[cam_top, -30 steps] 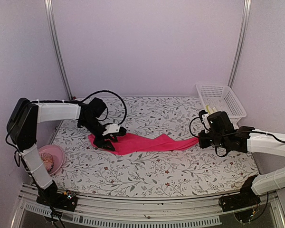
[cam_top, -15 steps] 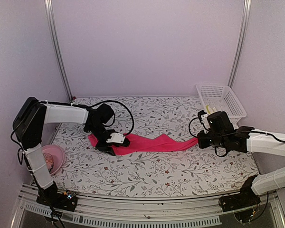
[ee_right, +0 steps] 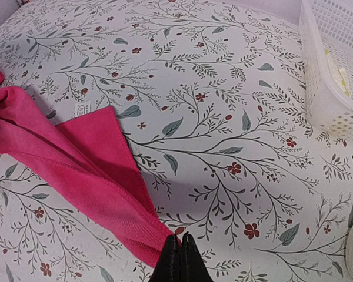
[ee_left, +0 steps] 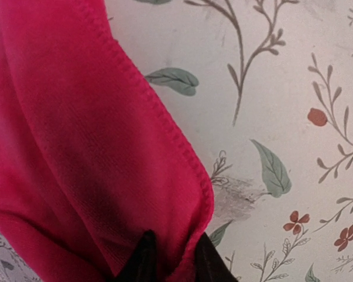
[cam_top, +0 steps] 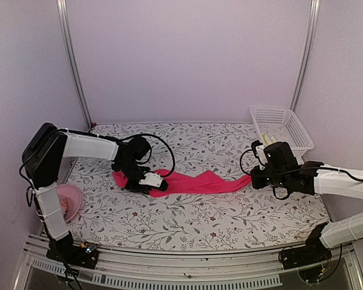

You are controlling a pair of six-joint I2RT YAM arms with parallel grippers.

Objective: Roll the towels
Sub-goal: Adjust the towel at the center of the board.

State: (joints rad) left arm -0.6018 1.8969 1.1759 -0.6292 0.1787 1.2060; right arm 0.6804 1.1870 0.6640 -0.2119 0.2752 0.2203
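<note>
The pink towel lies stretched in a long band across the floral table, bunched at its left end. My left gripper is shut on that left end; in the left wrist view the towel fills the left half of the frame and its hem is pinched between the black fingertips. My right gripper is shut on the towel's right corner, seen in the right wrist view with the towel running off to the left. The yellow-green towel lies in the white basket.
The white basket also shows at the right wrist view's top right. A pink bowl sits at the table's near left by the left arm's base. Metal posts stand at the back corners.
My left gripper has moved down onto the towel's left end. The right arm has hardly moved.
</note>
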